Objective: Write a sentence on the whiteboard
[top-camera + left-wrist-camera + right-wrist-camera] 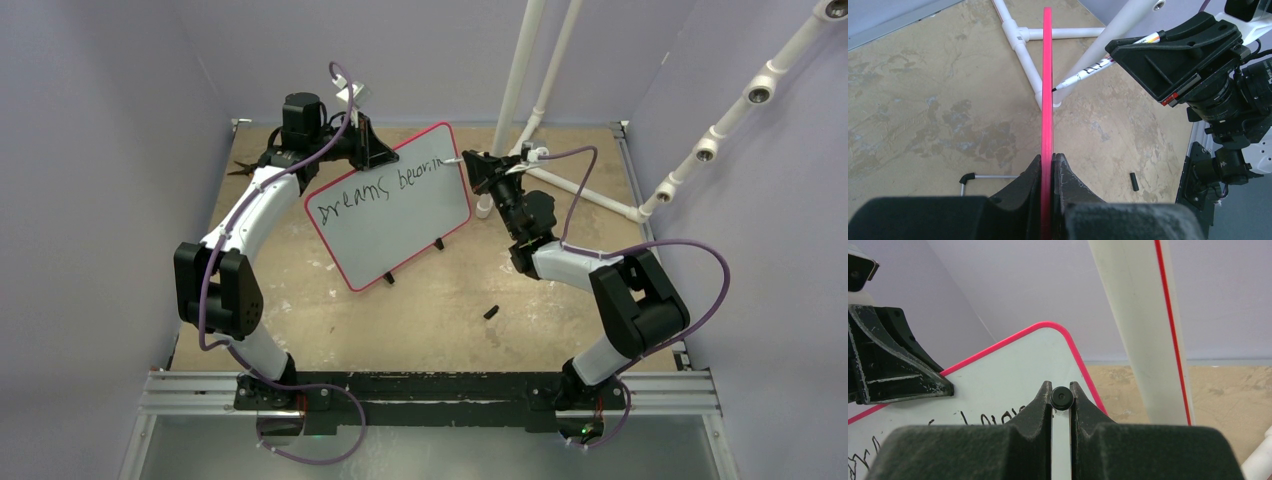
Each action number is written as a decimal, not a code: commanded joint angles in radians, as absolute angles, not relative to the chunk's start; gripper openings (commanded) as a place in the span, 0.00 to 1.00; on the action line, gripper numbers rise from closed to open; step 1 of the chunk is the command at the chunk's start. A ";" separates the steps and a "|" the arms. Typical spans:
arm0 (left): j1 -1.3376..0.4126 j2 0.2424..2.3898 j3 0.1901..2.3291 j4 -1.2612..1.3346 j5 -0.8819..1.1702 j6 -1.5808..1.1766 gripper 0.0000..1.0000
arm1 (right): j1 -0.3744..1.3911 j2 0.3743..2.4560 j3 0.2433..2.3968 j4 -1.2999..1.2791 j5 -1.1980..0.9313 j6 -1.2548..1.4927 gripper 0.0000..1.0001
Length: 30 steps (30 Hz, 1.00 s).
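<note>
Left hand (1048,162) astride whiteboard (400,215) rim, marker (1098,66) in right hand (1061,389) at its face

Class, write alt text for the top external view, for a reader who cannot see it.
The left tool grips the top edge of a pink-rimmed whiteboard while the right tool holds a marker at its right edge, beside the end of the sentence, black handwriting beginning "Dreams". A small black object lies on the table.
</note>
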<state>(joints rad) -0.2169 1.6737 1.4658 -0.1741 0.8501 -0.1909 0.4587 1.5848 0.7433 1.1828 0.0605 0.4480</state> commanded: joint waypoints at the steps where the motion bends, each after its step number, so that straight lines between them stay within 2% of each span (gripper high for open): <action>1: -0.224 1.707 1.427 -0.247 0.887 -0.184 0.00 | 0.457 1.570 0.759 1.235 0.068 0.441 0.00; 30: -0.224 1.717 1.426 -0.247 0.887 -0.185 0.00 | 0.457 1.612 0.772 1.269 0.115 0.445 0.00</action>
